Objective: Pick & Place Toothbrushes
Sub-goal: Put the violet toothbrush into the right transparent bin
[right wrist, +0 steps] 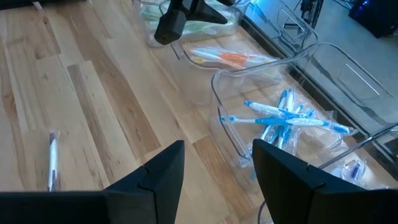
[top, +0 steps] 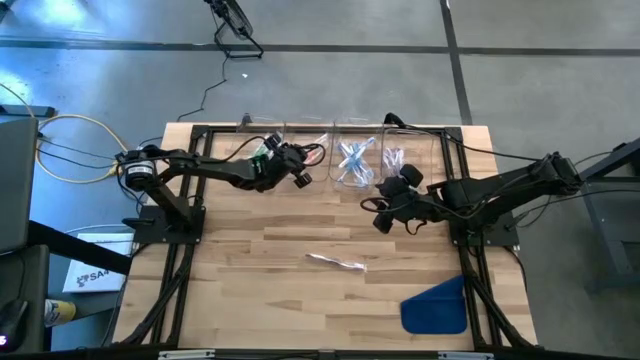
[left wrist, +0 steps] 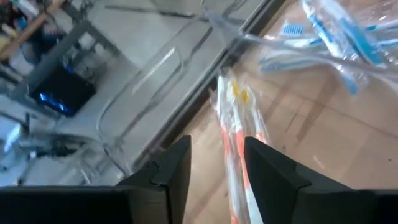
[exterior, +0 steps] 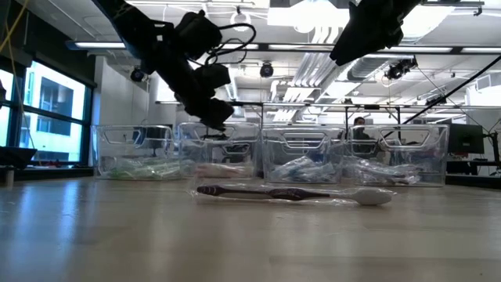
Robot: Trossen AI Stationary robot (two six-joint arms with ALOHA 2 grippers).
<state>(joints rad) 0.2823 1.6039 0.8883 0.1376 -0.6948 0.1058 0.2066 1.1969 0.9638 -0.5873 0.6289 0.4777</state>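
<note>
Clear bins (top: 330, 140) stand in a row along the table's far edge. One holds orange toothbrushes (right wrist: 230, 59), the one beside it blue toothbrushes (right wrist: 286, 121). My left gripper (left wrist: 217, 162) hovers open over the orange bin. A wrapped orange toothbrush (left wrist: 233, 118) runs on below, between its fingers, and lies on the bin's floor. My right gripper (right wrist: 217, 149) waits open above the table, near the blue bin (top: 355, 160), with nothing between its fingers. One wrapped purple toothbrush (top: 335, 262) lies flat on the bare table toward the near edge.
A blue flat cloth-like piece (top: 435, 305) lies at the table's near right corner. Bare wood (top: 260, 250) stretches between the bins and the near edge. The arms' dark frame rails (top: 180, 240) run along both table sides.
</note>
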